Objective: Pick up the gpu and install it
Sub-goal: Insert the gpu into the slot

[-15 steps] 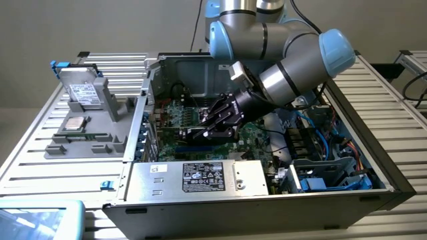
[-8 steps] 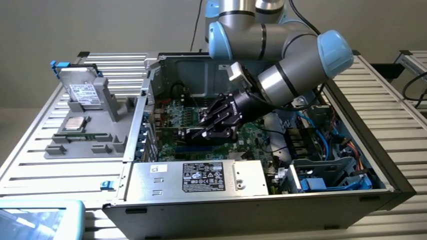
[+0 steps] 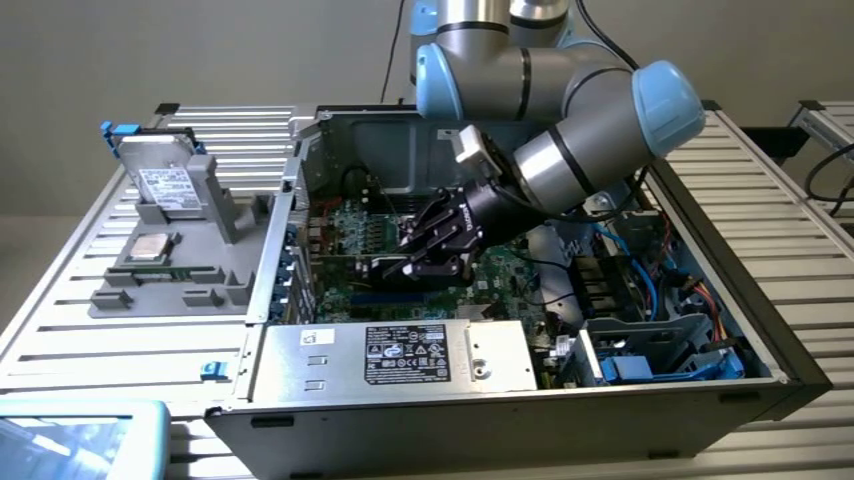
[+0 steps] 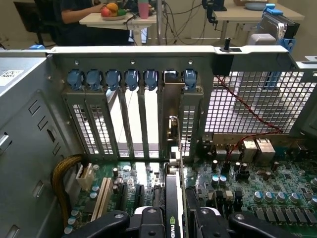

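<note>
Black fingers [image 4: 148, 220] of the one gripper [image 4: 173, 224] sat closest to the wrist camera, one on each side of the gpu [image 4: 173, 196], pinching it between them. That single card stood on edge above the motherboard [image 4: 257, 183]. Its silver bracket [image 4: 171, 109] was upright against the rear wall [image 4: 138, 54] of the case, in the row of expansion slots. Seven blue clips [image 4: 113, 79] could be counted along the top of that row. Whether the card's lower edge had seated in its socket could not be told. Two thin red wires [image 4: 247, 119] crossed the perforated grille beside the slots, and one yellow cable bundle [image 4: 62, 173] curved along the side wall of the case. In the exterior view, one arm [image 3: 587, 120] reached down into the one open computer case [image 3: 507, 435], the gripper low over the board near the case's middle. One power supply [image 3: 400, 355] with a printed label lay along the case's near edge. Toward the tabletop [image 3: 80, 340] edge on the exterior view's left, one grey holder [image 3: 214, 270] carried one hard drive [image 3: 167, 185], propped at a tilt, and one square chip [image 3: 150, 246] lying flat. One blue-rimmed screen [image 3: 80, 435] sat at the near corner on that side.
</note>
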Available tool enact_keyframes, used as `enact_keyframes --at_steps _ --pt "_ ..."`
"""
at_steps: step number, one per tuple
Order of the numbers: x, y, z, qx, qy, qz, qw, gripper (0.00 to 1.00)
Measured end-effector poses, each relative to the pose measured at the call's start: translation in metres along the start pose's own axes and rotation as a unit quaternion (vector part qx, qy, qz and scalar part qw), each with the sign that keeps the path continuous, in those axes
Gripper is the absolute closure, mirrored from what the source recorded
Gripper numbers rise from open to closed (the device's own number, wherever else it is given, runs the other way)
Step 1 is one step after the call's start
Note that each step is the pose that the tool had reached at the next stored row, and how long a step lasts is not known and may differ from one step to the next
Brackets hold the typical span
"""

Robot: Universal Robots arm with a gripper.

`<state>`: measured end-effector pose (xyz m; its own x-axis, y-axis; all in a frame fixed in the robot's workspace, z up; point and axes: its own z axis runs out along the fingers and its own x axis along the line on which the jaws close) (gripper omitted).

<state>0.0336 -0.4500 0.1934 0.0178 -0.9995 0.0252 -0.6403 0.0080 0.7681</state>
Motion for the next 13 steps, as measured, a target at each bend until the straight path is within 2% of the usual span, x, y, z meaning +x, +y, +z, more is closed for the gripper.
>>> enact_keyframes --at_steps 5,11,12,13 --pt "0.0007 0.0006 0.0007 0.0057 0.0 0.0 1.0 0.72" --pt "0.0023 0.0011 0.0012 0.0063 -0.0012 -0.001 1.0 0.72" --pt "0.0024 0.0012 0.0013 0.007 -0.0014 -0.001 1.0 0.72" --pt "0.0024 0.0012 0.0014 0.0096 -0.0018 -0.001 1.0 0.72"
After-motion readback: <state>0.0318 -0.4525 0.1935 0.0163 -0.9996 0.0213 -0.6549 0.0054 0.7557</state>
